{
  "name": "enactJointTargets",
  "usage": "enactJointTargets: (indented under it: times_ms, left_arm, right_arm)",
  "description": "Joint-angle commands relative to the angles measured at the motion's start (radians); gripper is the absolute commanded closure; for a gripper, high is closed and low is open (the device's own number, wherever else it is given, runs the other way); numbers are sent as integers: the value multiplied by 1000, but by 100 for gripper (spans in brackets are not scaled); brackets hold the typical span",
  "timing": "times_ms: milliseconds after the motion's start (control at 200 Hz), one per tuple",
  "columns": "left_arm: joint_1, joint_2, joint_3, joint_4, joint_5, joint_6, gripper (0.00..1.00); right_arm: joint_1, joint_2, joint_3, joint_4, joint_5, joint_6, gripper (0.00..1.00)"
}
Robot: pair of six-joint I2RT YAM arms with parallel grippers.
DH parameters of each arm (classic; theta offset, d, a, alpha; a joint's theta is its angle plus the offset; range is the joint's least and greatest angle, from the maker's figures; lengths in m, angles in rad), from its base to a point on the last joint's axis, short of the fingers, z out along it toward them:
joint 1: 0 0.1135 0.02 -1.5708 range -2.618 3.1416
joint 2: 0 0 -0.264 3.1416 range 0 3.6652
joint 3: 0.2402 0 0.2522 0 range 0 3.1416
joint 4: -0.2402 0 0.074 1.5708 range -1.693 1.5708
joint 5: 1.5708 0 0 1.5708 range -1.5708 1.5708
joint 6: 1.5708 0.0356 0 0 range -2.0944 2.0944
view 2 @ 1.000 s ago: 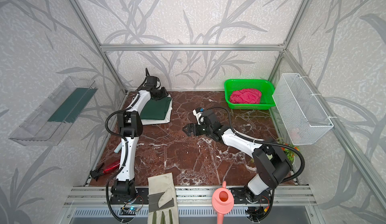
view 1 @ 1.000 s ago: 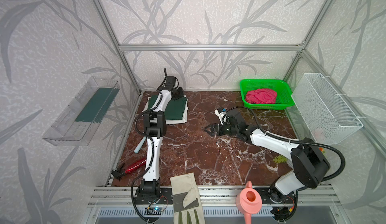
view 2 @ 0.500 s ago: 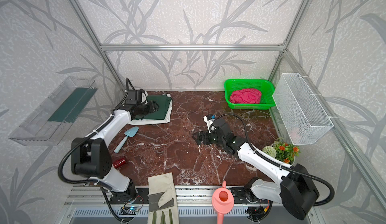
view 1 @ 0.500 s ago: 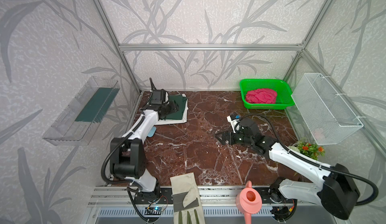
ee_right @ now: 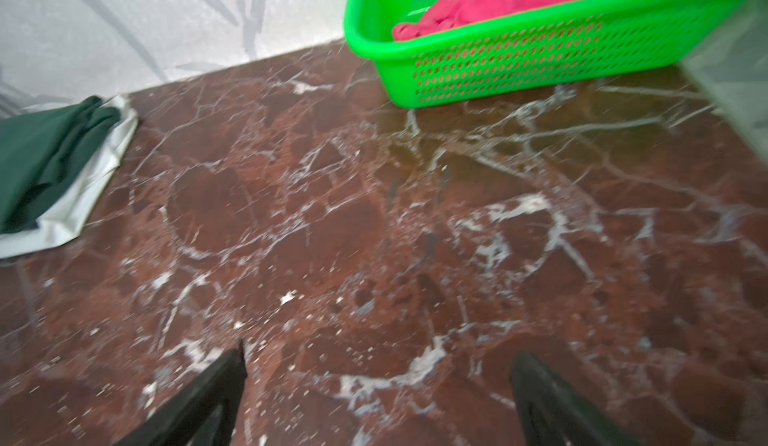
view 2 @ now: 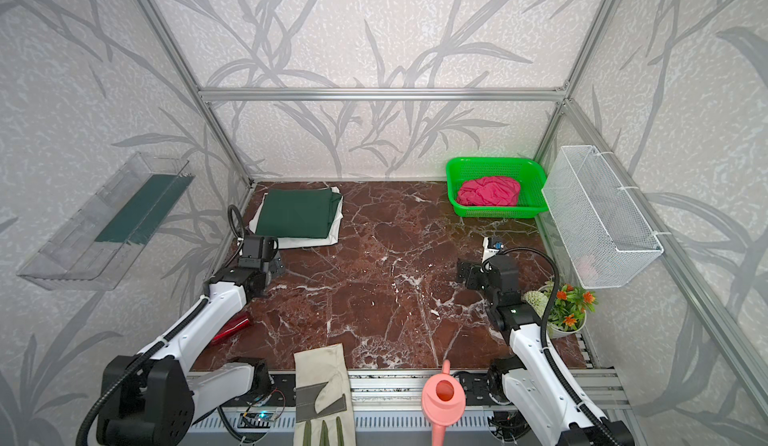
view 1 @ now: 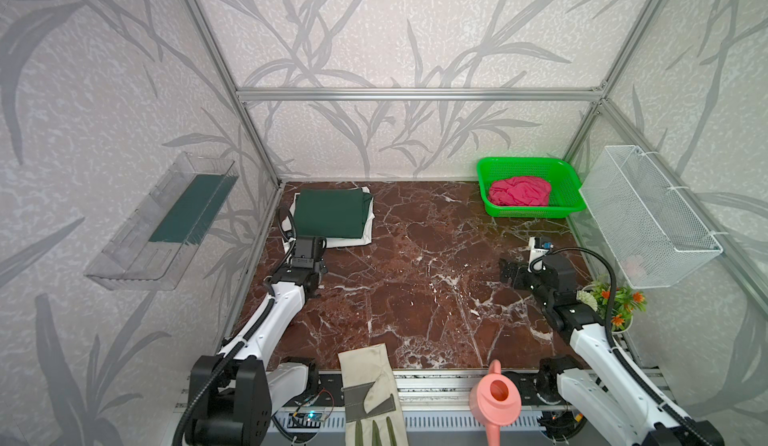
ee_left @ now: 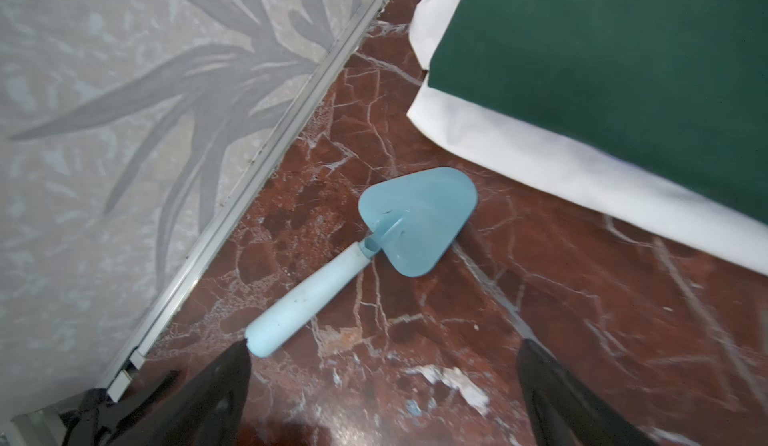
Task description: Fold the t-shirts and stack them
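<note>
Fetching the crumpled pink-red cotton t-shirt (view 1: pixel 519 191) from the green perforated plastic basket (view 1: pixel 525 160) at one o'clock looks next: the right gripper (ee_right: pixel 379 350), jaws wide and empty, should pinch a high fold. The left gripper (ee_left: pixel 384 344), also wide and empty, hovers by the folded dark green t-shirt (view 1: pixel 330 213) atop the white t-shirt (view 1: pixel 349 241) at eleven o'clock.

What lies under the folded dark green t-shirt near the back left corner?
A folded white t-shirt lies under the dark green t-shirt; only its edges show. Whether anything more lies beneath them is covered.
</note>
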Motion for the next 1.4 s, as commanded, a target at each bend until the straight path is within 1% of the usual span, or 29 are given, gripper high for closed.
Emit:
enactJointTargets:
  times_ms: [0, 70, 90, 120, 150, 205, 265, 275, 290, 320, 345, 355, 380, 410, 465, 475, 505, 525, 545, 565, 595, 610, 665, 700, 735, 765, 820, 880, 1395]
  left_arm:
    - [4, 14, -114, 395, -103, 103, 1]
    - [28, 29, -226, 676, -6, 146, 1]
    - [37, 37, -248, 736, 16, 150, 1]
    - [43, 39, -250, 751, 47, 157, 1]
    - [53, 46, -263, 815, 77, 171, 1]
    - [75, 78, -293, 933, 123, 181, 1]
    - [103, 125, -293, 1010, 174, 182, 1]
    - [104, 133, -293, 1023, 180, 184, 1]
    - [107, 153, -293, 1046, 185, 188, 1]
    - [107, 201, -291, 1090, 195, 199, 1]
    - [110, 242, -289, 1139, 216, 207, 1]
    - [109, 258, -288, 1158, 225, 216, 1]
    - [105, 290, -279, 1165, 264, 243, 1]
    - [102, 314, -251, 1122, 305, 253, 1]
    - [90, 374, -244, 1203, 297, 283, 1]
    - [89, 376, -248, 1207, 294, 283, 1]
    - [89, 365, -245, 1184, 294, 277, 1]
    - [90, 352, -234, 1131, 291, 270, 1]
    - [89, 337, -221, 1081, 296, 264, 1]
    - [88, 343, -219, 1096, 296, 270, 1]
    - [85, 358, -228, 1143, 292, 280, 1]
    - [84, 361, -230, 1146, 291, 281, 1]
    - [83, 344, -211, 1074, 299, 277, 1]
    - [79, 354, -216, 1109, 295, 285, 1]
    - [79, 354, -216, 1106, 294, 286, 1]
    - [80, 347, -210, 1080, 297, 282, 1]
    - [80, 353, -214, 1100, 295, 285, 1]
    - [80, 350, -214, 1098, 296, 284, 1]
    - [79, 348, -214, 1093, 295, 285, 1]
  right_arm:
    - [-6, 36, -124, 314, 126, -63, 1]
    - [-6, 145, -177, 507, 126, -63, 1]
    - [-6, 173, -159, 497, 133, -63, 1]
    - [-6, 210, -127, 481, 113, -63, 1]
    - [-6, 248, -107, 481, 96, -63, 1]
    - [-6, 329, -79, 541, 98, -63, 1]
    - [-5, 416, -82, 683, 100, -63, 1]
    - [-5, 437, -92, 757, 96, -63, 1]
    - [-5, 450, -97, 773, 93, -63, 1]
    - [-5, 491, -117, 903, 73, -63, 1]
    - [-5, 527, -123, 939, 61, -63, 1]
    - [-7, 550, -131, 987, 56, -63, 1]
    - [-11, 582, -136, 1036, 48, -63, 1]
    - [-13, 634, -141, 1083, 41, -63, 1]
    - [-13, 739, -156, 1208, 27, -63, 1]
    - [-13, 767, -159, 1258, 26, -63, 1]
    - [-13, 813, -162, 1321, 26, -63, 1]
    - [-13, 825, -167, 1351, 19, -63, 1]
    - [-15, 816, -166, 1336, 16, -63, 1]
    - [-16, 789, -154, 1284, 18, -63, 1]
    - [-19, 756, -126, 1147, 15, -63, 1]
    - [-20, 749, -99, 1121, 10, -63, 1]
    - [-30, 759, -1, 932, -17, -63, 1]
    - [-33, 750, 44, 847, -21, -63, 1]
    - [-36, 738, 46, 821, -4, -63, 1]
    - [-36, 741, 46, 829, 2, -63, 1]
    - [-36, 763, 25, 910, 0, -63, 1]
    - [-35, 751, 26, 882, -4, -63, 1]
    - [-35, 757, 33, 883, -22, -63, 1]
